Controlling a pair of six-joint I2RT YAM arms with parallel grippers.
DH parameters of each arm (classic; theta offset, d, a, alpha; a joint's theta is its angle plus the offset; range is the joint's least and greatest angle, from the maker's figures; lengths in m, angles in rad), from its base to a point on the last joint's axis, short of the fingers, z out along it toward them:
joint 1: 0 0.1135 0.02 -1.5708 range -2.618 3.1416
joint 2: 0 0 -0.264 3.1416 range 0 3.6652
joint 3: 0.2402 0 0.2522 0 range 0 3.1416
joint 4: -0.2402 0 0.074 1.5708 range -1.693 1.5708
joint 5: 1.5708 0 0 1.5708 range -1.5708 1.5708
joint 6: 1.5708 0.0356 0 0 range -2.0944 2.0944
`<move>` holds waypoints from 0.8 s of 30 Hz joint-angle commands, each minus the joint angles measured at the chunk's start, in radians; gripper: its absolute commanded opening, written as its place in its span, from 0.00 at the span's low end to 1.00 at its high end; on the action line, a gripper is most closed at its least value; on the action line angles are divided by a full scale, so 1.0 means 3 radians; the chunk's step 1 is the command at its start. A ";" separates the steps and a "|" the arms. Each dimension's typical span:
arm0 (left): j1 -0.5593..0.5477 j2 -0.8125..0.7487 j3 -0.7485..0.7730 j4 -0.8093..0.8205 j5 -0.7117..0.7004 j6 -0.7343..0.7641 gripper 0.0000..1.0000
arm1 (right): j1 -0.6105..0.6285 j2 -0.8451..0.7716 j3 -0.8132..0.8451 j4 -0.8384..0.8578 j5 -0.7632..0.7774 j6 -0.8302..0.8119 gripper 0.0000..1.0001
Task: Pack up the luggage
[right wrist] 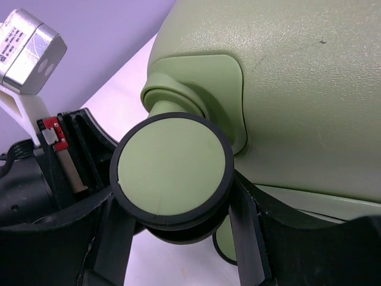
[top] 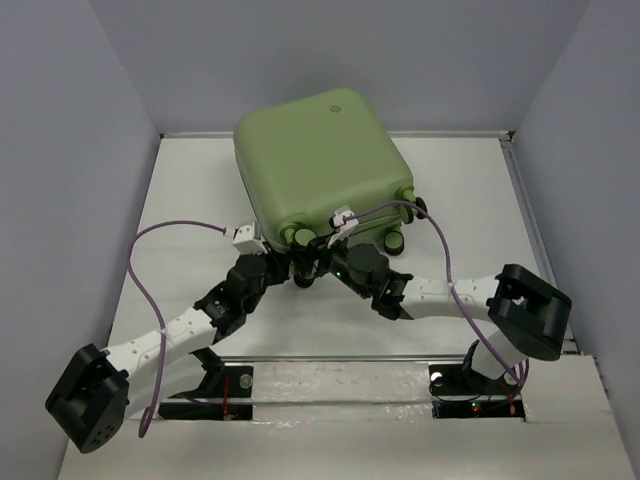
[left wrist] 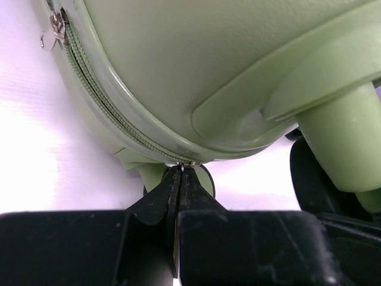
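Pale green hard shell on a white table [top: 455, 200]: one luggage [top: 315, 165], closed, set at the far middle, just ahead of both grippers. Left gripper [left wrist: 181, 174] pressed together to a hairline slit, tips right at the zip [left wrist: 107, 101] along the shell's lower curve; impossible to tell whether anything thin is nipped there. Right gripper [right wrist: 178, 229] spread wide, astride one wheel [right wrist: 172, 173], fingers [right wrist: 247, 226] flanking its black rim; firm contact not clear. Counted: two arms, one luggage, four wheels showing from above, one zip pull [left wrist: 56, 27] dangling at the seam in the left wrist view, one round logo [top: 335, 103]. Broad face up, wheeled end toward the arm bases, logo end toward the back wall; long axis near to far, near end skewed a little rightward
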 commanded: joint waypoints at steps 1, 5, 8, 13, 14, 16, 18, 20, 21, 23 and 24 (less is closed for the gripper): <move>0.0090 -0.0248 0.0101 -0.0668 -0.1019 -0.0136 0.06 | 0.0013 -0.0612 -0.0201 0.0284 0.0155 -0.0050 0.07; 0.0192 -0.0356 0.0142 -0.0884 -0.1076 -0.0182 0.06 | 0.0013 -0.0823 -0.0375 0.0146 0.0109 -0.0056 0.07; 0.0366 -0.0244 0.0249 -0.1002 -0.1061 -0.0157 0.06 | 0.0013 -0.1068 -0.0554 0.0048 0.0094 -0.0046 0.07; 0.0831 -0.0090 0.0305 -0.0845 -0.0842 -0.0054 0.06 | 0.0013 -0.1517 -0.0759 -0.0161 0.0145 -0.0092 0.07; 0.0908 -0.0060 0.0311 -0.0773 -0.0740 -0.0029 0.06 | 0.0013 -0.1569 -0.0784 -0.0227 0.0130 -0.0122 0.07; 0.1021 -0.0003 0.0382 -0.0645 -0.0734 -0.0039 0.06 | 0.0013 -0.1646 -0.0810 -0.0299 0.0099 -0.0133 0.07; 0.1082 0.0145 0.0529 -0.0629 -0.0790 -0.0085 0.06 | 0.0013 -0.1657 -0.0825 -0.0325 0.0079 -0.0122 0.07; 0.1093 0.0237 0.0602 -0.0650 -0.0785 -0.0136 0.06 | 0.0013 -0.1647 -0.0831 -0.0325 0.0023 -0.0097 0.07; 0.1098 0.0232 0.0607 -0.0589 -0.0729 -0.0146 0.06 | 0.0013 -0.1636 -0.0831 -0.0325 -0.0023 -0.0087 0.07; 0.1067 0.0055 0.0551 -0.0578 -0.0520 -0.0187 0.08 | 0.0013 -0.1550 -0.0800 -0.0340 -0.0085 -0.0066 0.07; 0.1017 -0.0068 0.0440 -0.0593 -0.0489 -0.0263 0.25 | 0.0013 -0.1519 -0.0770 -0.0341 -0.0120 -0.0061 0.07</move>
